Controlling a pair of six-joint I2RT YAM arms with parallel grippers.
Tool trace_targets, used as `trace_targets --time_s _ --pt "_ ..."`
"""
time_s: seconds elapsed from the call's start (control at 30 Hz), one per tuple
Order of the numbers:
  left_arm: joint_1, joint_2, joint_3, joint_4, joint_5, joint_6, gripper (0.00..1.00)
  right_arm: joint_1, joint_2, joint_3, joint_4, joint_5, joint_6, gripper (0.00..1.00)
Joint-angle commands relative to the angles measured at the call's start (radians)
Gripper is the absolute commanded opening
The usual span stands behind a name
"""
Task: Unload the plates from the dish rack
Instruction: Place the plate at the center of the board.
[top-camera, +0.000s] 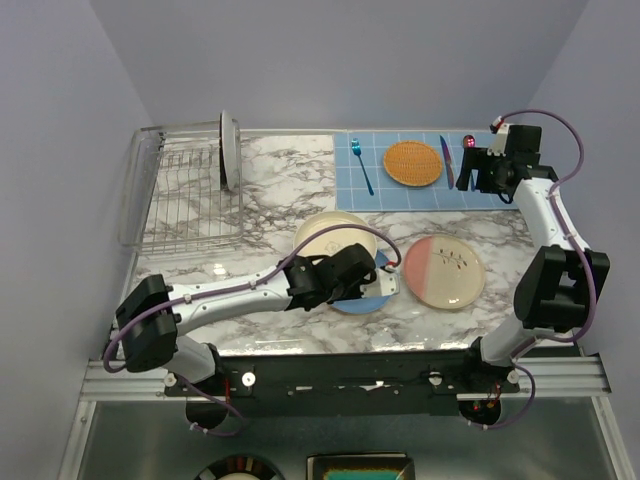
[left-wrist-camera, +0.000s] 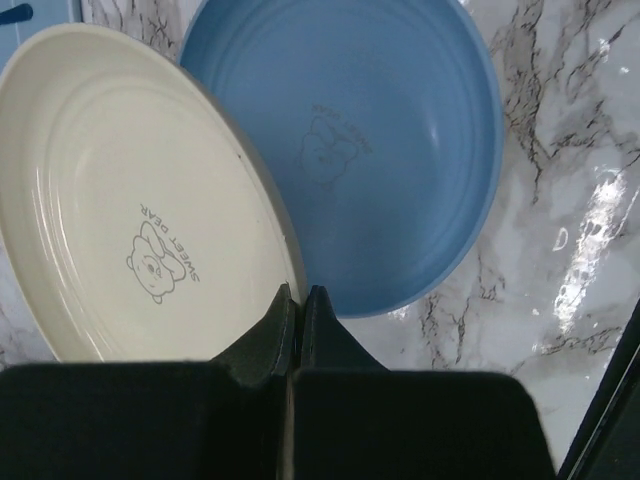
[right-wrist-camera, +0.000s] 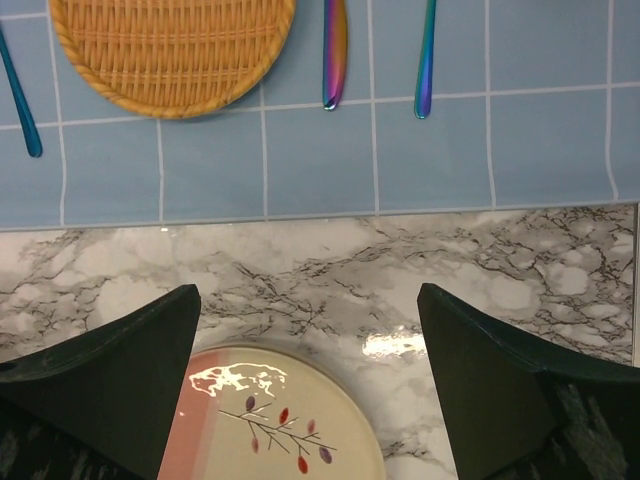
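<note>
L gripper (left-wrist-camera: 298, 300): fingers closed tight, pinching the near rim of the cream plate (left-wrist-camera: 130, 200), which sits tilted w/ its right edge overlapping a blue plate (left-wrist-camera: 370, 150) lying flat on the marble tabletop (top-camera: 280, 180). Both plates carry a small bear print. In the top view this pair is mid-tabletop, in front of the arm bases. Just right of it and apart lies the pink-and-cream plate (top-camera: 443, 270), twig motif up. The dish rack (top-camera: 185, 195) stands at the far left corner. One upright plate (top-camera: 229, 150) is in a slot at its far right end, seen near edge-on, so can't tell its pattern. R gripper (right-wrist-camera: 308, 300): fingers wide open, holding nothing, hovering over bare marble btwn the pink-and-cream plate and the blue grid mat (right-wrist-camera: 320, 160). On the mat: an orange woven disc (right-wrist-camera: 170, 50), a teal fork (top-camera: 361, 165) to its left and two iridescent utensils (right-wrist-camera: 335, 50) to its right.
</note>
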Motion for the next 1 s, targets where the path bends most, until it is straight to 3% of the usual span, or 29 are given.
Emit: trace_targets --time_s 0.0,0.43,0.97 --pt "-0.057 0.047 -0.037 0.101 -0.018 -0.044 0.00 0.000 0.012 0.016 -0.006 -0.029 0.007 0.98" --pt "-0.100 0.156 -0.063 0.178 0.029 -0.060 0.00 0.000 0.014 0.016 -0.006 -0.044 -0.001 0.98" --pt "-0.171 0.165 -0.020 0.154 0.057 -0.080 0.00 0.000 0.028 0.013 -0.006 -0.055 -0.008 0.98"
